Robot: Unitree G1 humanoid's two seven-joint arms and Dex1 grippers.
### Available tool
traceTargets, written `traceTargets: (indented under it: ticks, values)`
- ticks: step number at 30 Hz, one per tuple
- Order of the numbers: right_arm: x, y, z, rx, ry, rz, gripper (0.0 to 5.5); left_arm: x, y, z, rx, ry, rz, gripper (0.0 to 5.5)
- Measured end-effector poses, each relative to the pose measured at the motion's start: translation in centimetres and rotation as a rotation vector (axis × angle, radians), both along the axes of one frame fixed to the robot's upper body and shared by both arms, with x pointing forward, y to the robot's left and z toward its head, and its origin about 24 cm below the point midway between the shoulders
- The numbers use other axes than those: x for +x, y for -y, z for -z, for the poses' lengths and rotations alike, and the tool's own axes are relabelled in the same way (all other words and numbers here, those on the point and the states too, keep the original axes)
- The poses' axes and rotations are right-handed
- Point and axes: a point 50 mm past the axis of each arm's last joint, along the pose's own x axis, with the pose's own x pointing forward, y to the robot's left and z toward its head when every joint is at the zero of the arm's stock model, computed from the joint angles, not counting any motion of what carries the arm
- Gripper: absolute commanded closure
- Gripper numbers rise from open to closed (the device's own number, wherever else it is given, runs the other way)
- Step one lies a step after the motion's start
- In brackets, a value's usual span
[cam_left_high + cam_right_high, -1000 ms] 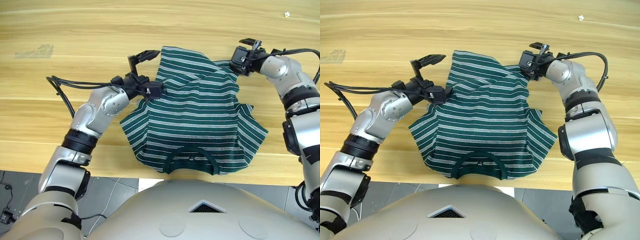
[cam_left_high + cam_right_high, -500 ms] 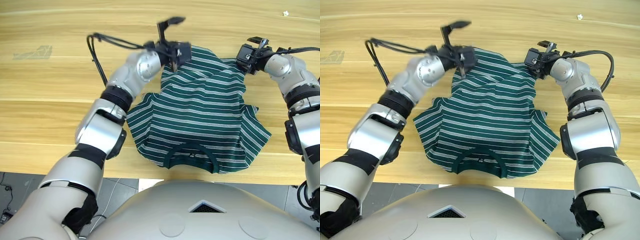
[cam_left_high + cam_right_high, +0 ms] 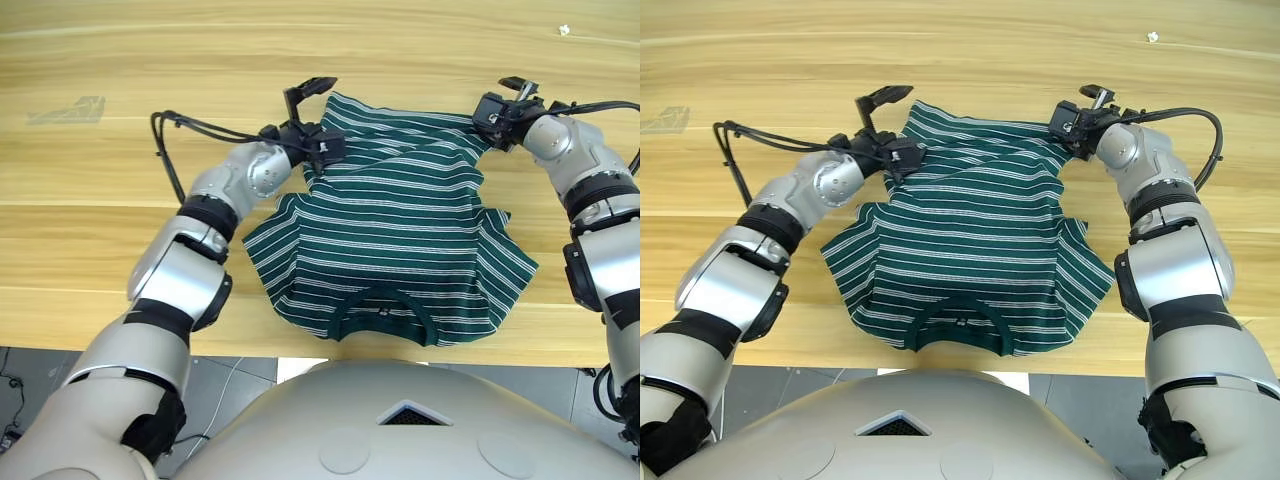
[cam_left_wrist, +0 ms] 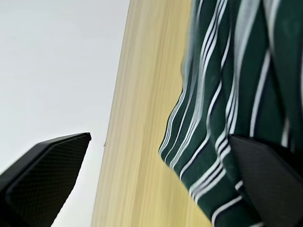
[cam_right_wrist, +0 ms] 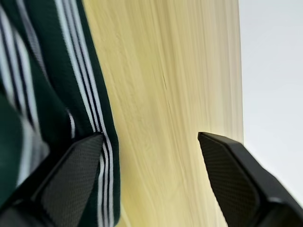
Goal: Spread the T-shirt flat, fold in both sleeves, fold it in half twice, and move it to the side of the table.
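A dark green T-shirt [image 3: 395,235] with white stripes lies on the wooden table [image 3: 140,50], collar [image 3: 385,305] towards me and hem at the far side. Both sleeves stick out, rumpled. My left gripper [image 3: 320,112] is at the hem's far left corner and stands open. In the left wrist view [image 4: 158,172] the hem corner [image 4: 222,118] lies between its spread fingers, one fingertip [image 4: 270,175] against the cloth. My right gripper [image 3: 508,96] is at the far right hem corner, also open [image 5: 151,175], with one finger [image 5: 71,175] beside the shirt's edge [image 5: 94,109].
A small white scrap [image 3: 563,30] lies far right on the table and a grey mark [image 3: 68,108] at the far left. The table's near edge [image 3: 120,335] runs just past the collar. Bare wood lies on both sides of the shirt.
My left arm swung from the shirt's left side up over the far left corner, then came down there. The far hem now lies wider and flatter. My right gripper edged slightly outward.
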Motion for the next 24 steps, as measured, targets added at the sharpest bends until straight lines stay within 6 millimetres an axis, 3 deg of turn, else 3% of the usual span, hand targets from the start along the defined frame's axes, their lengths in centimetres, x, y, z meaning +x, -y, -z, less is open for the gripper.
traceTargets:
  ticks: [2,7,17,21,24]
  values:
    - [0.1,0.5,-0.2,-0.020,0.016,0.024,1.80,-0.5,-0.7,-0.4,-0.002,0.004,0.019,0.12]
    - [0.0,0.8,-0.2,0.016,0.031,0.050,1.80,-1.2,0.0,-0.5,-0.017,0.003,0.039,0.12]
    - [0.9,-1.6,-1.8,0.278,0.209,0.031,1.80,-0.2,1.8,-0.1,-0.056,-0.015,-0.014,0.12]
    - [1.3,-0.6,-3.3,0.346,0.309,0.090,1.80,0.8,1.2,-0.3,-0.033,-0.011,-0.059,0.12]
    - [1.5,0.3,-5.3,0.409,0.406,0.081,1.80,1.9,-0.4,-0.5,0.013,-0.008,-0.156,0.12]
